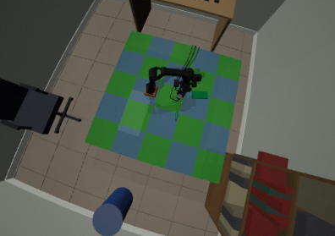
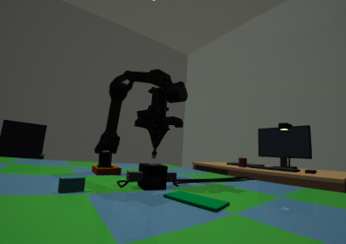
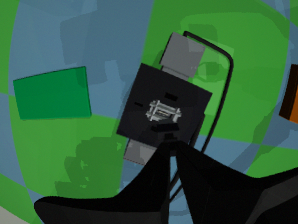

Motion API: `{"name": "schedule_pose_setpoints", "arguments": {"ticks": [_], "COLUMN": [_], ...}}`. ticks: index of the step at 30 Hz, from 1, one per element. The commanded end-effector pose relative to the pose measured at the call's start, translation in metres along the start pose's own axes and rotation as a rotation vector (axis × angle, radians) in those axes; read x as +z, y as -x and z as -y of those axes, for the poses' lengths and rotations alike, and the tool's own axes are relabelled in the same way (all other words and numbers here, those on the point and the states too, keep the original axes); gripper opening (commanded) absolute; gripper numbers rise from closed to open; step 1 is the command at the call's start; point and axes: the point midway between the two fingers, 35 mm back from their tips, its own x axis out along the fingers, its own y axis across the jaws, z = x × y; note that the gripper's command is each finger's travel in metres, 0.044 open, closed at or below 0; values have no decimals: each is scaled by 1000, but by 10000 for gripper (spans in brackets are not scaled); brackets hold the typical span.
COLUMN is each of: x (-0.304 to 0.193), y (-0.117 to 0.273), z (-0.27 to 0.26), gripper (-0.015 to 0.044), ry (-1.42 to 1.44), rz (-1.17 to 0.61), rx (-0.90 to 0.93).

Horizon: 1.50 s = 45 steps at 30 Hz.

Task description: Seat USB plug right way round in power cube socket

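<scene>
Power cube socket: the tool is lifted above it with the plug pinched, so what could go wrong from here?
1. The tool hangs above the power cube; a misaligned descent could jam the USB plug again.
2. The wrist view shows the socket skewed, so orientation is hard to judge.
3. The cube's cable loops nearby and could snag.

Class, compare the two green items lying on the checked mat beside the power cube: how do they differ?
The green slab is bright green; the green block is dark teal. The slab is long, thin and lies flat; the block is shorter and stands taller. The slab lies right of the power cube in the exterior view, the block left. Both rest on the mat, untouched.
</scene>
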Motion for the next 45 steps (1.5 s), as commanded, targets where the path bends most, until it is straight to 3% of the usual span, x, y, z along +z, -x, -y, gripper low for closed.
{"name": "schedule_pose_setpoints", "arguments": {"ticks": [1, 45], "x": [0, 0], "y": [0, 0], "z": [0, 0], "gripper": [0, 0], "ry": [96, 1248], "rz": [-1, 0], "rx": [1, 2]}}
